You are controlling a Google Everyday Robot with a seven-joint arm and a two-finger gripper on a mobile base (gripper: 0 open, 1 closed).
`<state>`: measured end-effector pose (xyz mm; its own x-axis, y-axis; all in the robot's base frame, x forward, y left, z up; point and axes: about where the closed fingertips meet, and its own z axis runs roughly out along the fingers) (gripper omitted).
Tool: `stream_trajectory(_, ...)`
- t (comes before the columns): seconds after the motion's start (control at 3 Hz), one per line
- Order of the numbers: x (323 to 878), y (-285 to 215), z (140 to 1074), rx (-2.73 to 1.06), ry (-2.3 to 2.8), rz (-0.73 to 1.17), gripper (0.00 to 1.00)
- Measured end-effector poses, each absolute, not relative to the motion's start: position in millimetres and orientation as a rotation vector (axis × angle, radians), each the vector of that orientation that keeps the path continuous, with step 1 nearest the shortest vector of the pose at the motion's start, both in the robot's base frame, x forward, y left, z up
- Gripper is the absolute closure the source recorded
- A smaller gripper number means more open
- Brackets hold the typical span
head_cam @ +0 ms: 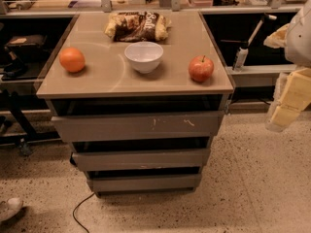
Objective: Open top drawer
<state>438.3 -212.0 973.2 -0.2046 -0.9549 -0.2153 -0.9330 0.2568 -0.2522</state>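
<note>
The top drawer (pixel 138 126) is the tallest grey-taupe front just under the cabinet top, with small white scuff marks right of its middle. It sits slightly forward, with a dark gap above it. Two shorter drawers (pixel 141 158) lie below it. My gripper (pixel 286 108) hangs at the right edge of the camera view, pale yellow, to the right of the cabinet and apart from the drawer front, higher than the drawer.
On the cabinet top (pixel 107 79) stand an orange (pixel 72 59), a white bowl (pixel 144 56), a red apple (pixel 201 68) and a snack bag (pixel 138 25). Shelves with clutter run behind. A cable (pixel 80 212) lies on the speckled floor.
</note>
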Motion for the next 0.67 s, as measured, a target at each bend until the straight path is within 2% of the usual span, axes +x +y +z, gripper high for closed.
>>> stream_trajectory(0.33, 434, -185, 946, -1.778, 2.136, -0.073, 0.0)
stream_trajectory(0.67, 440, -145, 870, -1.862, 2.085, 0.007, 0.0)
